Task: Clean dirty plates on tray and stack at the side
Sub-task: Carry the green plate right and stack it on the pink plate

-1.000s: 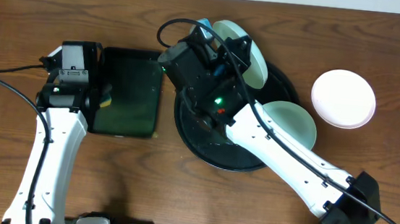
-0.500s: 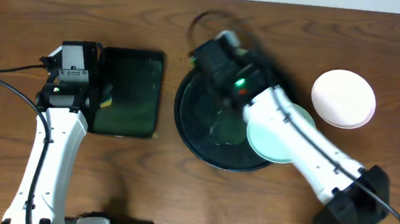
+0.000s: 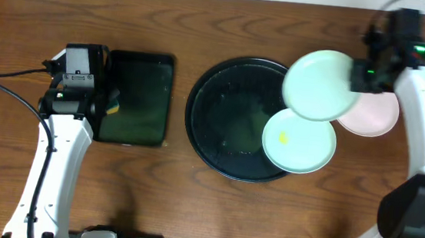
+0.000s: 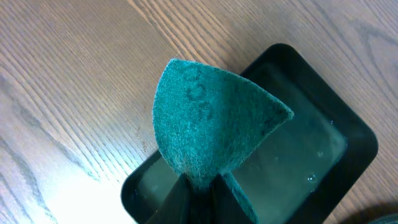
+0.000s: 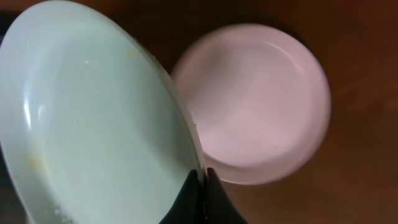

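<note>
A robotics lab bench, by the look: two white arms set at a wooden desk, black cables trailing

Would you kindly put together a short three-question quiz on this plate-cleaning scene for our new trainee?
1. True or false: the right gripper holds a pale mint round plate by its rim.
2. What does the left gripper grip? A. a green fibrous scouring pad; B. a white plate; C. nothing.
3. Short answer: what colour is the smear on the other mint plate, which lies at the right side of the large round glossy black tray?

Key: 1 true; 2 A; 3 yellow.
</note>
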Motion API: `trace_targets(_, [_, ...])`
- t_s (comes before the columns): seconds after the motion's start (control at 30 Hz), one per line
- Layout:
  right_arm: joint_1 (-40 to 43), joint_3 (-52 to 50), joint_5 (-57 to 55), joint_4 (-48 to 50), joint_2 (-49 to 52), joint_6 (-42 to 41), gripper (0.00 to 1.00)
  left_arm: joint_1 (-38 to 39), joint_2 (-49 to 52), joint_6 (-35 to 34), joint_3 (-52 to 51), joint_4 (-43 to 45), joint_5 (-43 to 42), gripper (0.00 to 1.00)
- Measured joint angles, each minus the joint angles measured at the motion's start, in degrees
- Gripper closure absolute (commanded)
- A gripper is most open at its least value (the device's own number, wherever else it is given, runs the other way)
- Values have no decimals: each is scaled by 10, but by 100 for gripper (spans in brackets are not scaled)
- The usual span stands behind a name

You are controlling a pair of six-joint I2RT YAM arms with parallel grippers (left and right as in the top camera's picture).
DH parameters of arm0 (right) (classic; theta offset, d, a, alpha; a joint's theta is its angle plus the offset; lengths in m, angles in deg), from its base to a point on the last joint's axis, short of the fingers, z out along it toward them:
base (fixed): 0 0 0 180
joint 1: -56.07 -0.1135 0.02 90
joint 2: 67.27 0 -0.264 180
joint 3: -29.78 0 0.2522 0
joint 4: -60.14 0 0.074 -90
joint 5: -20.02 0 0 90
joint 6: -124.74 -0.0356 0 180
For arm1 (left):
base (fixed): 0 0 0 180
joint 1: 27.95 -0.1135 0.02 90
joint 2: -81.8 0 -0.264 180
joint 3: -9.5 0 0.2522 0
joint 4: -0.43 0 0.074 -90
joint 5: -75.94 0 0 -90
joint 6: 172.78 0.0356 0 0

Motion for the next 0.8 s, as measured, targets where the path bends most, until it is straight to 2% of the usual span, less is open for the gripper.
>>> trace_targets(0.17, [114, -44, 31, 31, 0, 2, 99, 0, 0, 0, 0, 0, 0, 92])
trace_targets(0.33, [193, -107, 44, 87, 0, -14, 99, 0, 0, 0, 0, 0, 0, 92])
trace_targets(0.67, [225, -196, 60, 224, 0, -67, 98, 0, 0, 0, 0, 0, 0, 92])
trace_targets(0.73, [224, -198, 62, 237, 0, -80, 88, 0, 0, 0, 0, 0, 0, 93])
trace_targets(0.77, [223, -198, 64, 242, 0, -88, 77, 0, 0, 0, 0, 0, 0, 92])
trace_targets(0.8, [222, -198, 63, 248, 0, -94, 59, 0, 0, 0, 0, 1, 0, 92])
